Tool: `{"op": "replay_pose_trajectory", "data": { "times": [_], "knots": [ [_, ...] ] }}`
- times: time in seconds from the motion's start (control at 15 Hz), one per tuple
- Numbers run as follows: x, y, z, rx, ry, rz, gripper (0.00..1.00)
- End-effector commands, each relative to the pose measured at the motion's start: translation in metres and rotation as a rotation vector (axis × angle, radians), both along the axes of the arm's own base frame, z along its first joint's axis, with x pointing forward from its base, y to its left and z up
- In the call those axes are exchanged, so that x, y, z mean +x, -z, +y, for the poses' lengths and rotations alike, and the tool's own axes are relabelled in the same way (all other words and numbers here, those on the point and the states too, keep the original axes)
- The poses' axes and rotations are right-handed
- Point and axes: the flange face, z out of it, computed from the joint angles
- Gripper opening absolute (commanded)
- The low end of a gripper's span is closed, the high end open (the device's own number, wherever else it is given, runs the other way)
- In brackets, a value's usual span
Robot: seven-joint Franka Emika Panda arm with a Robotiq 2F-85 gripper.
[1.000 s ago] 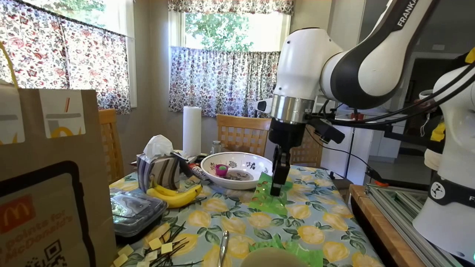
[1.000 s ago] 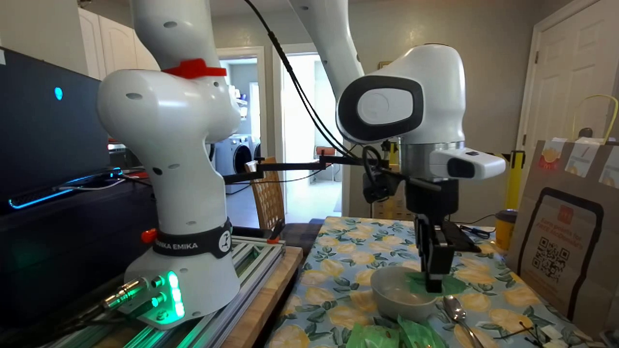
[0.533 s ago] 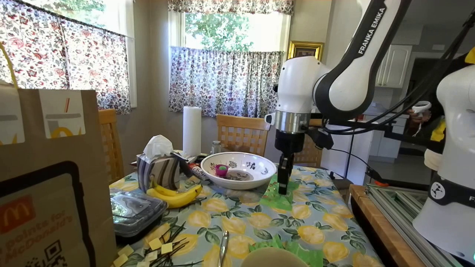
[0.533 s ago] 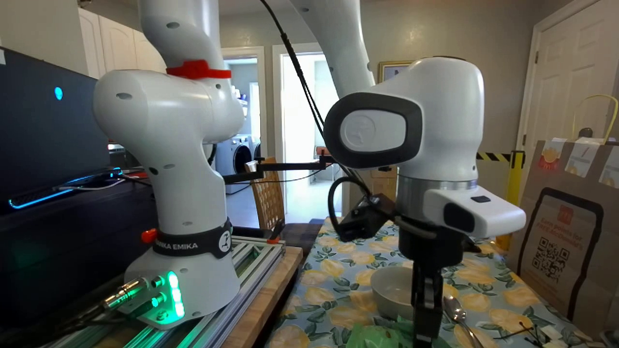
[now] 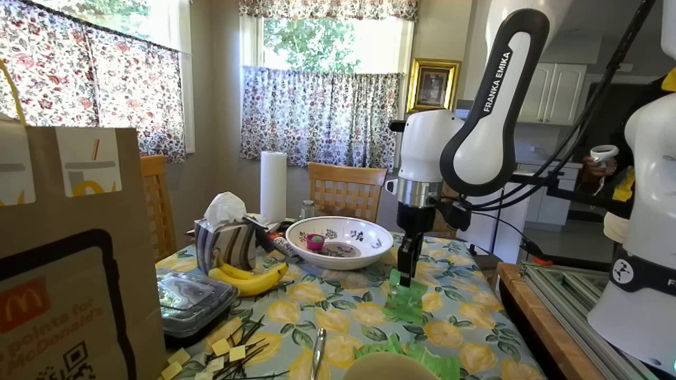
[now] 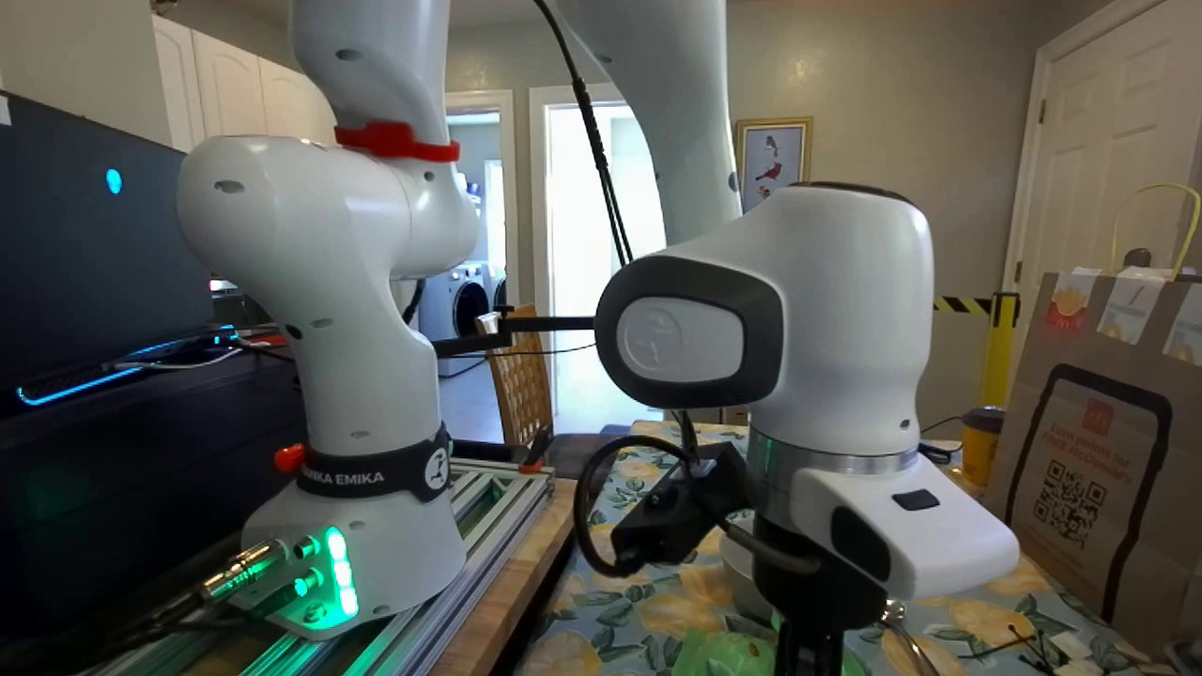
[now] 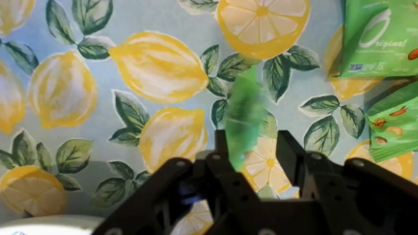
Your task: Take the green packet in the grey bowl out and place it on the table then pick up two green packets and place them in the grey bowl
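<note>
The gripper stands released: in the wrist view its jaws are apart, and between them is seen a green packet, blurred, with a strip of the lemon-patterned tablecloth showing between this packet and one jaw. In an exterior view the same packet is just at the gripper's tips, over the worktop; whether it touches the surface, I cannot tell. Near it, a second green packet, with the word "Original", and a third green packet, with printed nuts, lie on the tablecloth. In both exterior views the grey bowl, only partly visible, is just beside these packets, and a spoon lies near it. Farther away are a large white floral bowl, which contains a small pink cup, then bananas, a lidded plastic container, a striped tissue box and a paper towel roll. A McDonald's paper bag stands near the container.
</note>
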Motion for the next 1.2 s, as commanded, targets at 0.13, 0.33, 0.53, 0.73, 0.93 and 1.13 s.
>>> {"op": "replay_pose_trajectory", "data": {
  "times": [0.13,0.33,0.53,0.73,0.93,1.13],
  "knots": [
    [0.007,0.007,0.013,0.006,-0.112,-0.012,0.92],
    [0.018,0.006,0.036,0.002,-0.275,0.015,1.00],
    [0.029,0.007,0.060,0.014,-0.323,0.026,1.00],
    [0.048,0.007,0.083,0.114,-0.124,-0.027,1.00],
    [0.066,0.007,0.098,0.198,0.002,-0.049,1.00],
    [0.068,0.007,0.093,0.232,0.104,-0.040,1.00]
  ]
}}
